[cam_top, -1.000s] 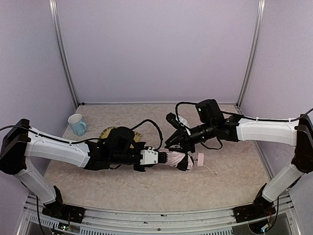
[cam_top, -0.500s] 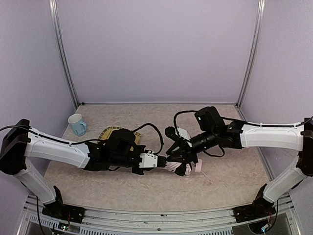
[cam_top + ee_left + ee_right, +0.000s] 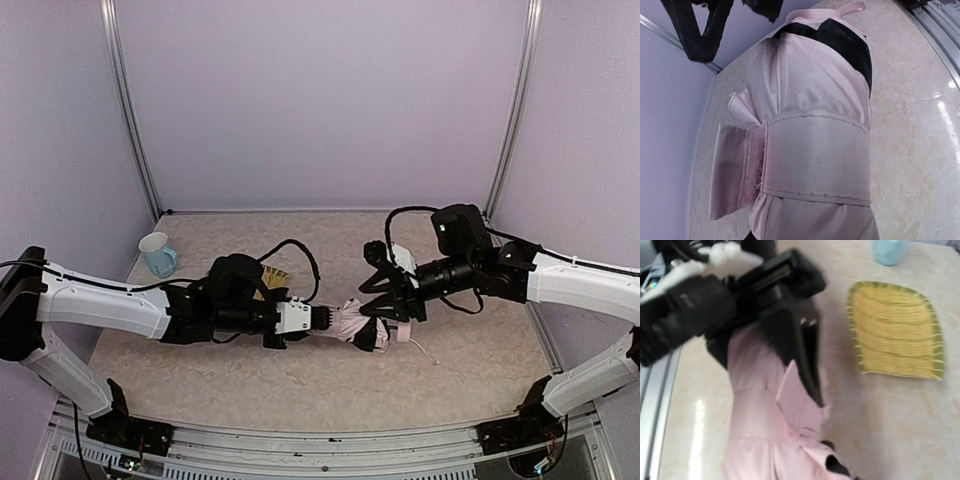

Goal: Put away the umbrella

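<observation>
- While the left claw [image 3: 325, 318] is clenching one end of the umbrella [image 3: 352, 320], it is holding the bundle level at the frame's centre, low over the surface [image 3: 300, 380].
- The right claw [image 3: 385, 308] is hovering at the handle end; gripping or released, I cannot tell.
- The wrap strap [image 3: 815, 160] is binding the folded fabric, likely readying it for stowing.

walls [image 3: 320, 100]: plain lilac | table [image 3: 320, 390]: beige marbled top | corner posts [image 3: 132, 120]: grey metal
</observation>
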`<state>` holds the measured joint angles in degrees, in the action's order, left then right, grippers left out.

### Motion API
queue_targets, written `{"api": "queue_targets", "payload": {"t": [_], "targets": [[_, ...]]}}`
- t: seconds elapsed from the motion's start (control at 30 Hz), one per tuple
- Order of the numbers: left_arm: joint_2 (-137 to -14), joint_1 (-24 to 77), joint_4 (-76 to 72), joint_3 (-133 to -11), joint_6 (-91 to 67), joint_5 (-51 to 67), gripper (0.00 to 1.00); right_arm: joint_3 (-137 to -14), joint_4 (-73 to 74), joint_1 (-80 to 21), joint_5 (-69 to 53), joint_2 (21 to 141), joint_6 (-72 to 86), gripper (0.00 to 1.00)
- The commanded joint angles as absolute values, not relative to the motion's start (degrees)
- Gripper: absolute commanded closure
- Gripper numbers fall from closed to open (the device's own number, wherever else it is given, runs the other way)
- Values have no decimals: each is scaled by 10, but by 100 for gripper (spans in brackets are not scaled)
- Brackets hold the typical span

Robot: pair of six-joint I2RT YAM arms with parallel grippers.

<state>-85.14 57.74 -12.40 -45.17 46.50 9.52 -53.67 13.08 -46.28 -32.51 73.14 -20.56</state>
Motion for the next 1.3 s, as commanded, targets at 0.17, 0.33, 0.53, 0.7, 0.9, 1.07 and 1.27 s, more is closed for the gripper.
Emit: {"api": "queue_targets", "payload": {"t": [0.17, 0.33, 0.53, 0.7, 0.9, 1.07, 1.27], "targets": [[-967, 516, -20, -571, 329, 200, 100, -556, 136, -394, -282, 720, -127, 51], [-994, 517, -56, -566, 301, 174, 100, -555, 201, -306, -149, 756, -2, 52], [-1000, 522, -83, -552, 287, 156, 100, -489, 240, -255, 55, 738, 80, 53], [-985, 522, -107, -548, 279, 154, 100, -470, 212, -289, 20, 807, 124, 67], [-986, 533, -137, -571, 266, 156, 100, -585, 141, -450, -80, 939, 156, 74], [-996, 540, -151, -599, 258, 155, 100, -652, 91, -484, -127, 947, 172, 77], [-1008, 529, -122, -589, 274, 162, 100, -567, 120, -371, -79, 840, 162, 75]]}}
